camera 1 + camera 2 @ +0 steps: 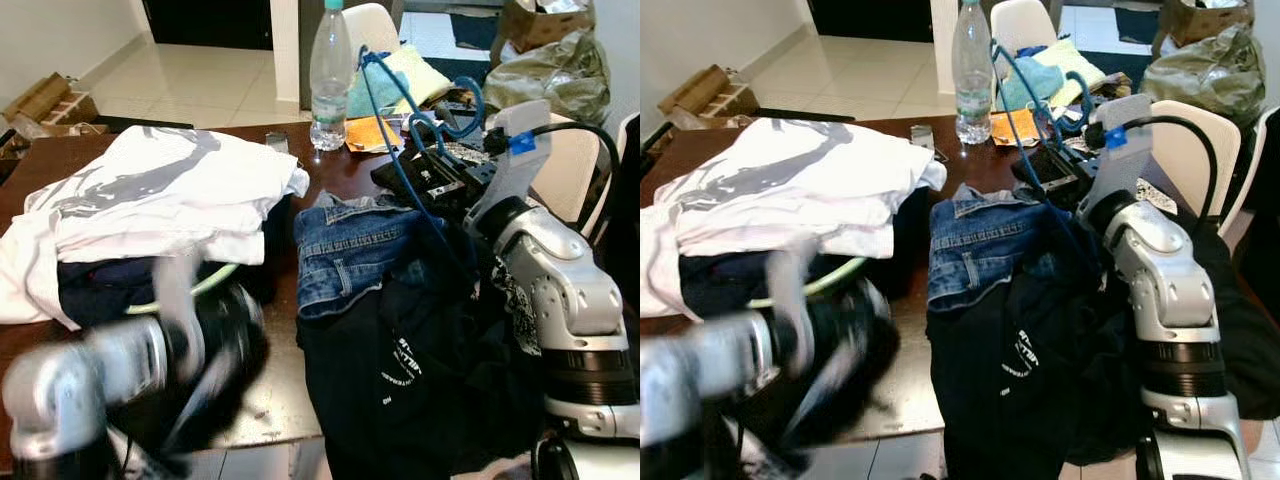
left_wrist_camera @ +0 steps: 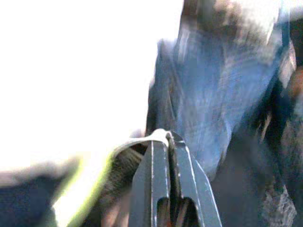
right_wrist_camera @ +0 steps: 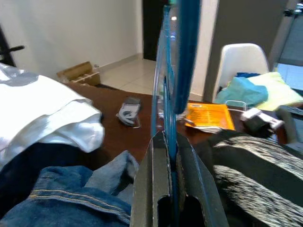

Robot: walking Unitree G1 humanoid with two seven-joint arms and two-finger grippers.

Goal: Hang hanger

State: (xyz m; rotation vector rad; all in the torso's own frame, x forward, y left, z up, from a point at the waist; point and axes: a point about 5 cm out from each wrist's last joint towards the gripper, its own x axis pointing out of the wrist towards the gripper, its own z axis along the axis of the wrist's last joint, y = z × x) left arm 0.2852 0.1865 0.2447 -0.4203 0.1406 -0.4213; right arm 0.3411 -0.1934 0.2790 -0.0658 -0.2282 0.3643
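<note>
dark wood table (image 1: 340, 170) is pretty buried: white shirts (image 1: 150, 195) stacked over dark clothes on the left, folded jeans (image 1: 345, 250) in the middle, black shirt (image 1: 400, 370) hanging off the front edge, plus a water bottle (image 1: 330, 75) and orange packet (image 1: 370, 132) at the back.

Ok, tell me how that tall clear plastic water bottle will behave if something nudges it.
The tall clear plastic water bottle stands upright on the dark brown wooden table; being tall and narrow, it would probably tip easily. It looks mostly empty, so likely light. Being round, it would probably roll once down, perhaps toward the folded blue denim jeans.
</note>
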